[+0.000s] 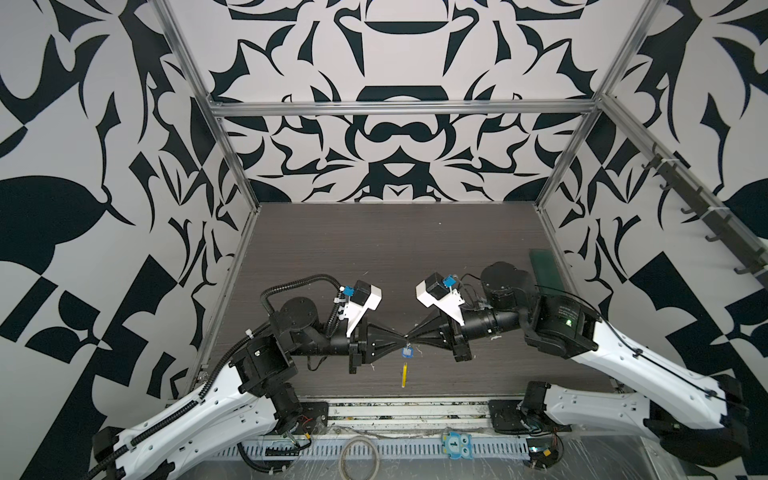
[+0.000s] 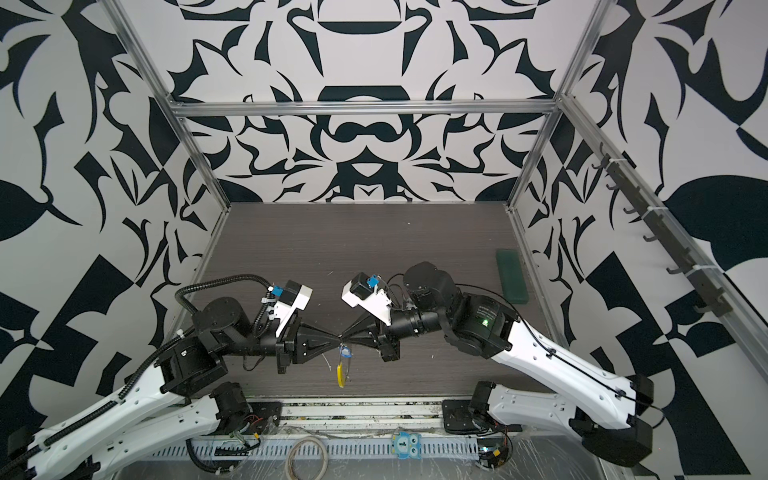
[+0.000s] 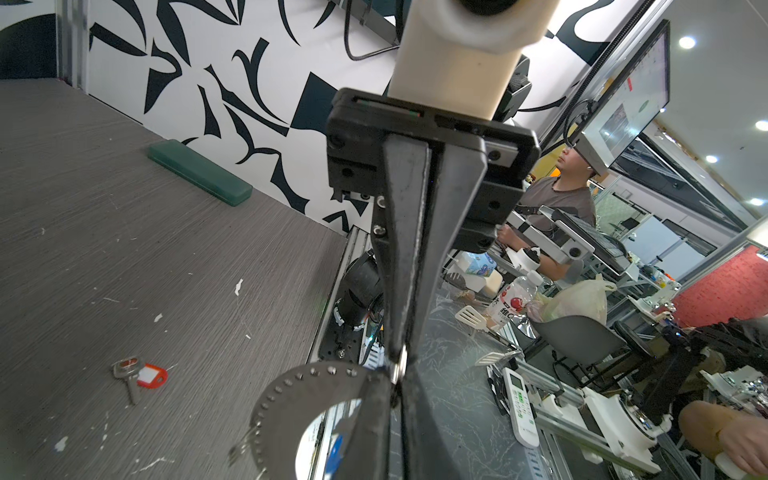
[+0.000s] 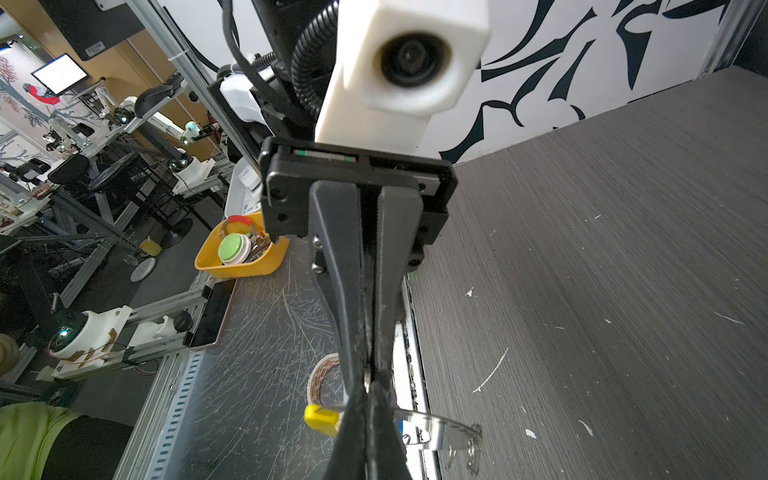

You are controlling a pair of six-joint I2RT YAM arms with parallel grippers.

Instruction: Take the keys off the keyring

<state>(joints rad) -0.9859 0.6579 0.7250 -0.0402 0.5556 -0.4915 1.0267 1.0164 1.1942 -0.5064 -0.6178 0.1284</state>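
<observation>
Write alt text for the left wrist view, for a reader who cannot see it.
The left gripper and right gripper, both shut, meet tip to tip at a small metal ring on the grey dotted keyring. The red key, with its tag, lies loose on the dark table; a green case sits by the patterned wall.

I work in a robotics lab. My cell is a grey wood-grain tabletop (image 1: pixel 395 249) boxed in by aluminium framing (image 1: pixel 399 109) and black-and-white patterned panels (image 1: pixel 399 50). Along its near edge runs a scratched metal bench (image 4: pixel 249 353). Beyond that are more stations: white arm rigs (image 4: pixel 87 332) on aluminium frames, a monitor (image 3: pixel 627 99), a seated man (image 3: pixel 569 199), black stools (image 4: pixel 112 174) and a yellow tray (image 4: pixel 208 259) of parts.
</observation>
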